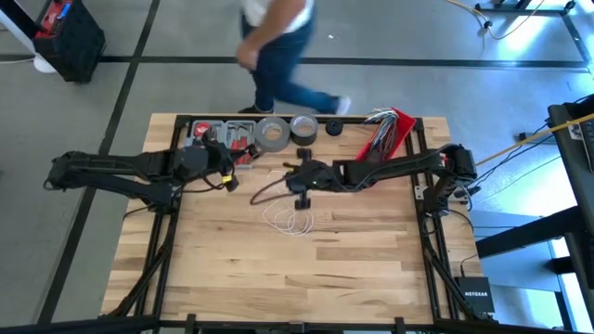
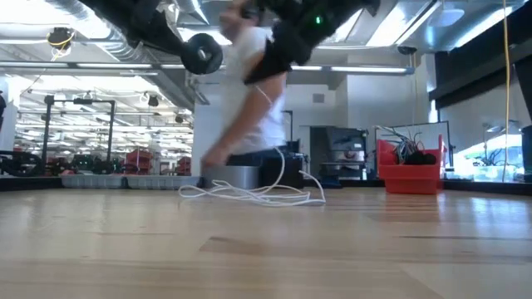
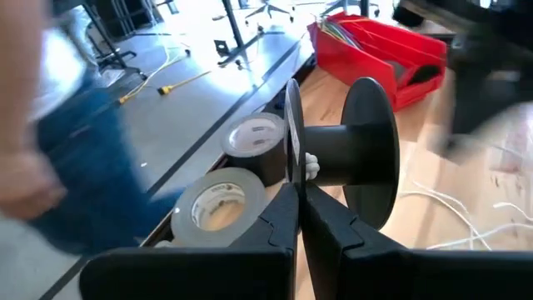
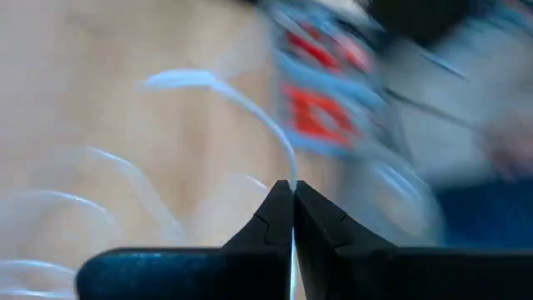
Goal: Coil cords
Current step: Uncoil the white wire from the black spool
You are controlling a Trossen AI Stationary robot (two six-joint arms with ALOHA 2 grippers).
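A long white cord (image 1: 290, 219) lies in loose loops on the table's middle, and one strand rises to my right gripper (image 1: 299, 178), which is shut on it above the table. The low view shows that strand (image 2: 268, 100) hanging down to the pile (image 2: 249, 193). My left gripper (image 1: 227, 174) is shut on a black spool (image 3: 350, 158) held in the air to the left of the right gripper. The spool also shows in the low view (image 2: 202, 54). The thin dark loop between the grippers is my right arm's own cable, above the table. My left gripper pinches the rim of the spool's thin near flange (image 3: 293, 167) between its two fingers. The spool is lifted clear of the table, its axle lying about level across the fingers. My right gripper pinches one strand of the white cord (image 4: 287, 171) between its fingertips. The cord arcs away from the fingers and hangs slack down to the loops on the table.
Two grey tape rolls (image 1: 272, 133) (image 1: 303, 128) and a small black round thing (image 1: 333, 128) sit at the far edge, with a red bin of wires (image 1: 394, 128) at the far right. A person (image 1: 278, 46) walks past the far edge. Bare wood lies toward the near edge.
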